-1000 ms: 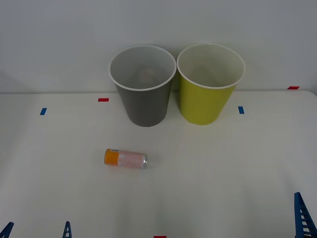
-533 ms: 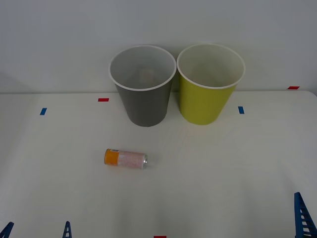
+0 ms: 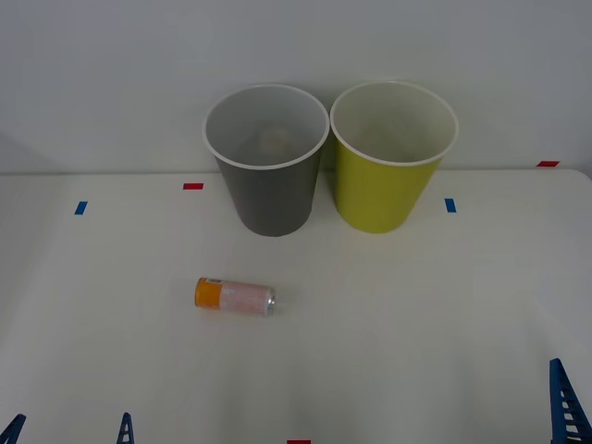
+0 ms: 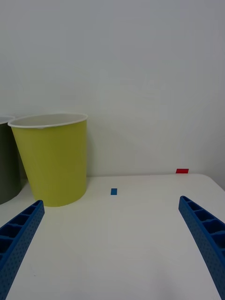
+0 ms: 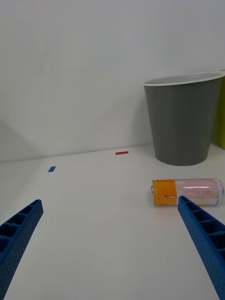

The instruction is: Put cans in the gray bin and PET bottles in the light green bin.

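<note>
A slim can (image 3: 234,296) with an orange end and a silver top lies on its side on the white table, left of centre; it also lies close ahead of my left gripper (image 5: 108,201). The gray bin (image 3: 273,199) and the light green bin (image 3: 379,194) stand upright side by side at the back. At the table's near left edge my left gripper (image 3: 69,427) is open. My right gripper (image 4: 111,201) is open at the near right, facing the light green bin (image 4: 54,164). PET bottles are out of view.
Small red and blue tape marks (image 3: 192,186) dot the table near the back and sides. A white wall rises right behind the bins. Bare tabletop lies between the can and both grippers.
</note>
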You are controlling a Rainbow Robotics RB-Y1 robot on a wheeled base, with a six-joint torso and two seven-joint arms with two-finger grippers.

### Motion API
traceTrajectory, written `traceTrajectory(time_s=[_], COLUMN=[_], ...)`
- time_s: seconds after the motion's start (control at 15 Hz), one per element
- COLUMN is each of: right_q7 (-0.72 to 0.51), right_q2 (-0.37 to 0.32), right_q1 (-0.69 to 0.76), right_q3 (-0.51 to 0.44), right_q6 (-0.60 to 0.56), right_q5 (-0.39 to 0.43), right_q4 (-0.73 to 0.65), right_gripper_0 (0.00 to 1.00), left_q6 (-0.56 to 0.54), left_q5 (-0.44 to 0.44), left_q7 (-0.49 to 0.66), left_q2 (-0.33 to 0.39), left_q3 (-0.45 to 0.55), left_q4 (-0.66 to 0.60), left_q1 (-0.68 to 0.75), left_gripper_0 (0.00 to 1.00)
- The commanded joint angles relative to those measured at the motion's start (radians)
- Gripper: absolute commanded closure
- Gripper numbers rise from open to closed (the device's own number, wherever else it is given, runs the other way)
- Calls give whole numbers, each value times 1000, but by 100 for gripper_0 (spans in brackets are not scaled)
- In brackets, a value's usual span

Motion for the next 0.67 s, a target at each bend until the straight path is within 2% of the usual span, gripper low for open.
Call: traceTrajectory(time_s=[0.07, 0.2, 0.27, 0.4, 0.53, 0.67], right_q7=[0, 0, 0, 0, 0, 0], right_q2=[0, 0, 0, 0, 0, 0], right_q1=[0, 0, 0, 0, 0, 0], right_q3=[0, 0, 0, 0, 0, 0], right_q6=[0, 0, 0, 0, 0, 0], right_q5=[0, 0, 0, 0, 0, 0], right_q4=[0, 0, 0, 0, 0, 0], right_gripper_0=[0, 0, 0, 0, 0, 0], left_q6=[0, 15, -43, -48, -8, 55], left_q5=[0, -6, 8, 14, 29, 86], left_q7=[0, 3, 8, 14, 15, 11], left_q2=[0, 21, 46, 75, 126, 204], left_q3=[0, -2, 6, 15, 26, 28], left_q4=[0, 43, 63, 58, 58, 58], left_q1=[0, -41, -54, -54, -80, -138], left_gripper_0=[0, 0, 0, 0, 0, 0])
